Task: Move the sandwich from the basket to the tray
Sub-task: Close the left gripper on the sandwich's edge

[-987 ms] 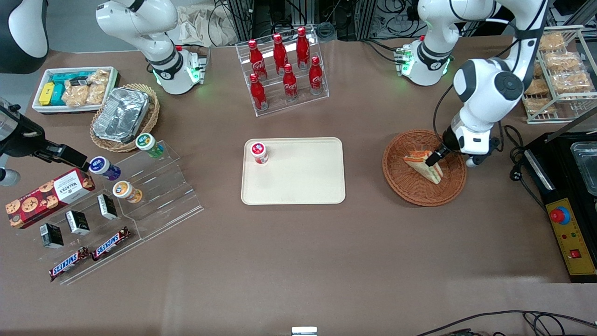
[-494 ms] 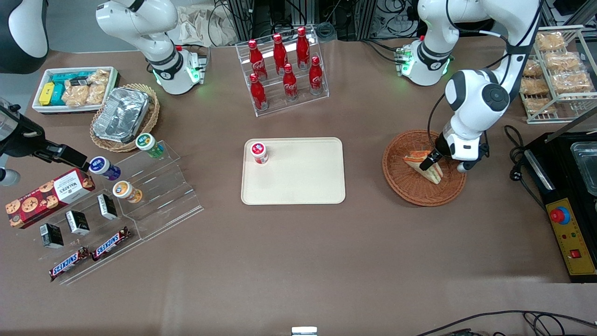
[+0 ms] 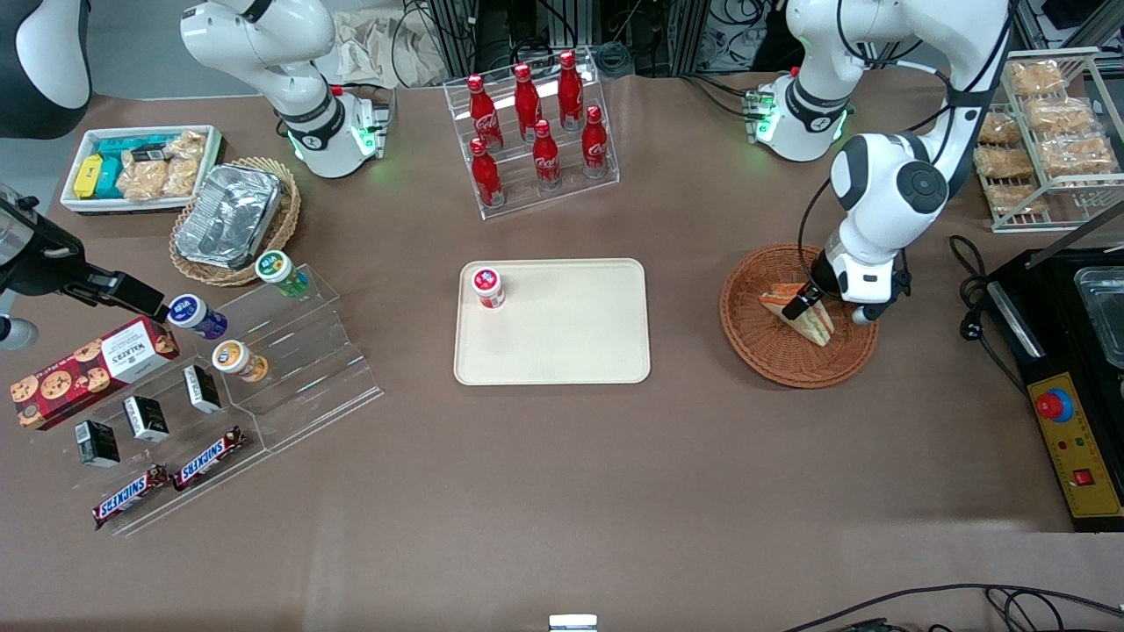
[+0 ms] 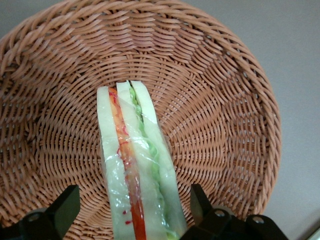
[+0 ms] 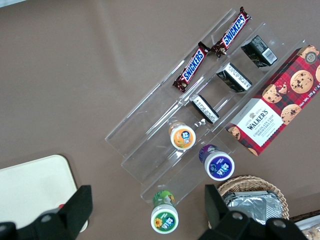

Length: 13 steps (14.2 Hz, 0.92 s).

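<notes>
The sandwich point(image 3: 806, 316), a wrapped white-bread wedge with red and green filling, lies in the reddish-brown wicker basket point(image 3: 753, 347) toward the working arm's end of the table. My gripper point(image 3: 799, 305) is low over it, open, one finger on each side of the wedge. In the left wrist view the sandwich point(image 4: 135, 170) runs between the two black fingers point(image 4: 200, 200), with a gap on both sides, and the basket point(image 4: 225, 100) weave fills the background. The cream tray point(image 3: 571, 338) sits mid-table, beside the basket, with a small red-lidded cup point(image 3: 487, 287) on one corner.
A clear rack of red cola bottles point(image 3: 531, 132) stands farther from the camera than the tray. A wire rack of bagged pastries point(image 3: 1049, 140) and a black control box point(image 3: 1076, 439) flank the basket. An acrylic snack stand point(image 3: 263, 351) and foil-lined tan basket point(image 3: 233, 219) lie toward the parked arm's end.
The working arm has lowered the gripper a little over the sandwich. The sandwich has not moved.
</notes>
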{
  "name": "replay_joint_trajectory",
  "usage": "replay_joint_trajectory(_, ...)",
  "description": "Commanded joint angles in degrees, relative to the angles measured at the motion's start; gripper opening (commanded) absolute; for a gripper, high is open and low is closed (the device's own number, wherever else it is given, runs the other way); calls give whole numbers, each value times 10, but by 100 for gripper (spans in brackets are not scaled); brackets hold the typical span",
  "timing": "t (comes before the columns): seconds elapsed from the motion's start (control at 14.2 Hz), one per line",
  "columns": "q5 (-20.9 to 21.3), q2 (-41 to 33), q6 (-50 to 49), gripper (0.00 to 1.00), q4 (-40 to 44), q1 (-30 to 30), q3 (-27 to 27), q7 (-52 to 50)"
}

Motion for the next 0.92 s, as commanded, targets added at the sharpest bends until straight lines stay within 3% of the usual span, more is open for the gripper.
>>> replay_joint_trajectory(0.0,-1,17,3,92,19,-5,0,-10)
replay_joint_trajectory(0.14,-1,17,1,71,22,-6,0,-22)
replay_joint_trajectory(0.21,-1,13,-1,48,22,-5,0,-33)
replay_joint_trajectory(0.28,-1,8,-6,32,23,-6,0,-50)
replay_joint_trajectory(0.49,2,-2,-21,0,34,-6,0,-66)
replay_joint_trajectory(0.63,3,-25,-78,0,55,-5,1,-65)
replay_joint_trajectory(0.85,10,-38,-266,0,169,1,7,-63)
